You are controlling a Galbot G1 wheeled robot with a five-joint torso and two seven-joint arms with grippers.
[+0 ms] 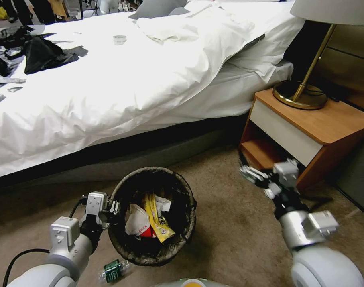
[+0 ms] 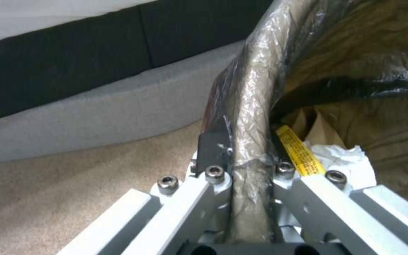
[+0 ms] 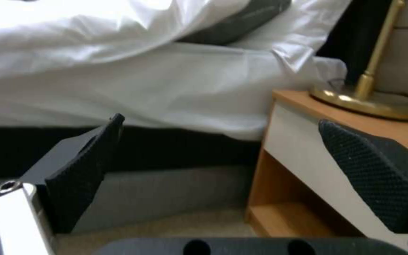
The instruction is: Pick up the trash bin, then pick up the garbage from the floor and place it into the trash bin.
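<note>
The first step looks done: the left tool (image 1: 115, 208) is clamped on the rim of the trash bin (image 1: 122, 239), and the left wrist view shows its jaws closed on either side of the bag-covered rim (image 2: 249, 141). In the head view the bin sits low in front of the robot, over the carpet beside the bed (image 1: 110, 87); whether it is lifted clear of the floor or resting on it cannot be told. Much of the collecting also appears done, since the bin already holds garbage: a yellow snack wrapper (image 1: 156, 217), a red-and-white crumpled carton (image 1: 138, 225) and white tissue (image 1: 164, 204). The right tool (image 1: 249, 173) hangs empty with its jaws spread wide, near the open lower shelf of the nightstand (image 1: 333, 119), and the right wrist view shows nothing between its black pads (image 3: 86, 170). What seems left is one clear plastic bottle with a green label (image 1: 113, 272) lying on the carpet just beside the bin's near side, close to the left arm. No other litter shows on the visible carpet, so by my judgement the task is near its end, with that piece outstanding.
</note>
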